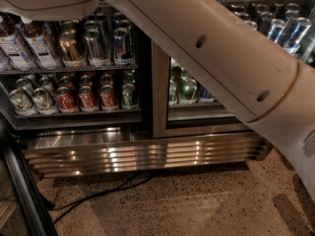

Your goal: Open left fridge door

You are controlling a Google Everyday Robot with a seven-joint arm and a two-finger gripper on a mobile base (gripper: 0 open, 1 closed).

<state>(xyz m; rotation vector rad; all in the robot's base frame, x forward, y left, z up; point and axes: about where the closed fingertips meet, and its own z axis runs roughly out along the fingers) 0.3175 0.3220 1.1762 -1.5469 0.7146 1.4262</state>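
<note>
The left fridge door (25, 193) stands swung out toward me at the lower left. I see only its dark edge and a strip of glass. Behind it the left compartment is uncovered, with rows of cans (88, 96) and bottles (29, 45) on its shelves. My cream-coloured arm (221, 58) crosses the view from the top left down to the right edge. The gripper is out of view.
The right glass door (197, 107) is closed beside the steel centre post (160, 92). A shiny steel grille (147, 156) runs along the fridge base. A black cable (98, 193) lies on the speckled floor in front.
</note>
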